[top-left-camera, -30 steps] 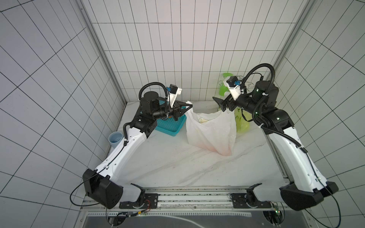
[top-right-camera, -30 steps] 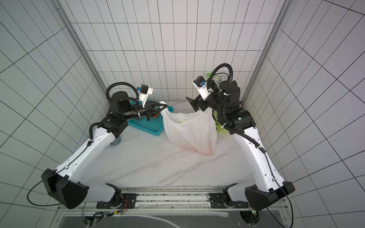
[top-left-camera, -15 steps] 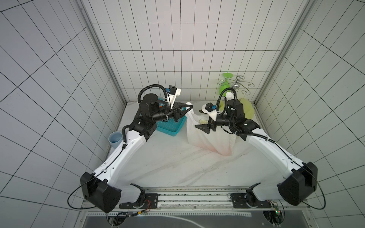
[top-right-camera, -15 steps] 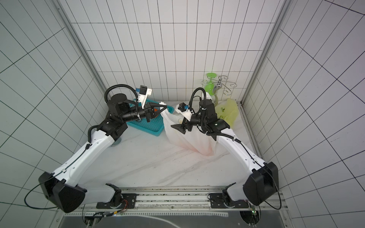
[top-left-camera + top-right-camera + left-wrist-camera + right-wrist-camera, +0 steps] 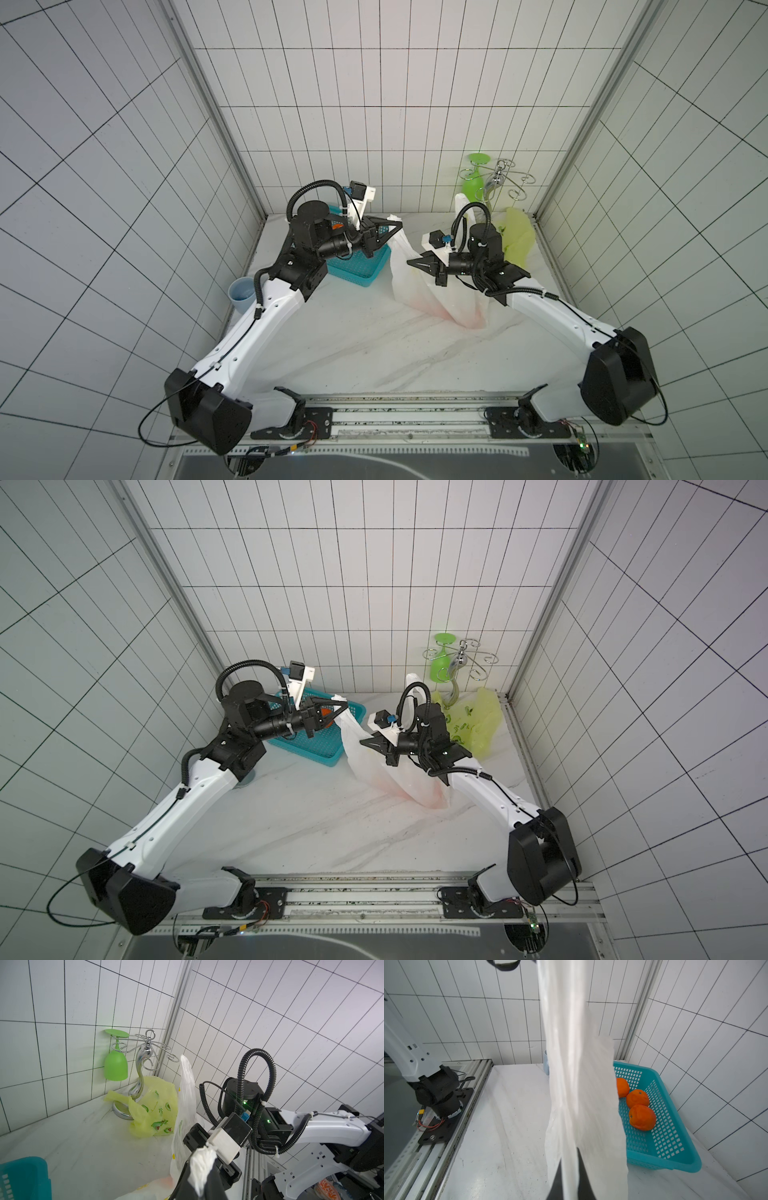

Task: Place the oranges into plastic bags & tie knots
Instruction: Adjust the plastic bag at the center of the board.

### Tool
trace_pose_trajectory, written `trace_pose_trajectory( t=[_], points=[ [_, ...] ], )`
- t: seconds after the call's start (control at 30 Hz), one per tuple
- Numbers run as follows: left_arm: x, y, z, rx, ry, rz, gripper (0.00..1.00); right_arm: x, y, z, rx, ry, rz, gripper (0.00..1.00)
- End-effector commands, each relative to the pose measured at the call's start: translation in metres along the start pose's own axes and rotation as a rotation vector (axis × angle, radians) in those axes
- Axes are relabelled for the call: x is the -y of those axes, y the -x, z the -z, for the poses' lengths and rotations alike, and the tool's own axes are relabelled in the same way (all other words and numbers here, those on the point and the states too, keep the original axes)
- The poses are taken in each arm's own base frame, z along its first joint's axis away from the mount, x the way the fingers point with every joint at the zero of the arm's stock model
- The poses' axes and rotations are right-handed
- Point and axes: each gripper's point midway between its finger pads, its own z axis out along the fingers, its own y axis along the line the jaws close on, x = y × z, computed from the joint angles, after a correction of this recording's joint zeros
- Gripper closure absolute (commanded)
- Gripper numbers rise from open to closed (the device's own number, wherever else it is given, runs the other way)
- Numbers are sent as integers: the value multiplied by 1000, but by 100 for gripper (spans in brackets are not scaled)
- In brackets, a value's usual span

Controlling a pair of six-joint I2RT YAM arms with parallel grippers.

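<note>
White plastic film makes the carrier bag [image 5: 424,291], standing just beside the teal basket [image 5: 361,274], light, limp and slippery, so we grip bunched plastic only: left gripper [image 5: 202,1169] pinches a handle, right gripper [image 5: 570,1159] is clamped on the film.

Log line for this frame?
left gripper: shut on white bag | right gripper: shut on white bag | basket: three oranges | yellow bag: by rack
</note>
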Motion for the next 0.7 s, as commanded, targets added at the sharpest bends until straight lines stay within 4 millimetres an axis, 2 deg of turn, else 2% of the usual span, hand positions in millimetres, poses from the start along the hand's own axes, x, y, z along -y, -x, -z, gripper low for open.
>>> trace_pose_trajectory(
  t=[0.0, 0.13, 0.27, 0.4, 0.5, 0.57, 0.67],
  points=[
    [20, 8, 15, 1, -30, -165, 69, -14, 5, 3, -25, 109, 71, 100],
    [13, 3, 14, -35, -10, -251, 54, -18, 5, 2, -73, 184, 117, 100],
    [4, -3, 7, -82, -9, -255, 50, -14, 6, 2, -112, 193, 128, 100],
    [14, -10, 9, -92, -61, -239, 44, -6, 9, 1, -122, 173, 111, 100],
    [25, -10, 17, -87, -84, -282, 36, -7, 9, 0, -125, 192, 95, 100],
    [27, -12, 20, -100, -78, -316, 30, -9, 9, 1, -125, 210, 92, 100],
    [23, -21, 20, -152, -80, -343, 29, -10, 12, 1, -119, 220, 82, 100]
  ],
)
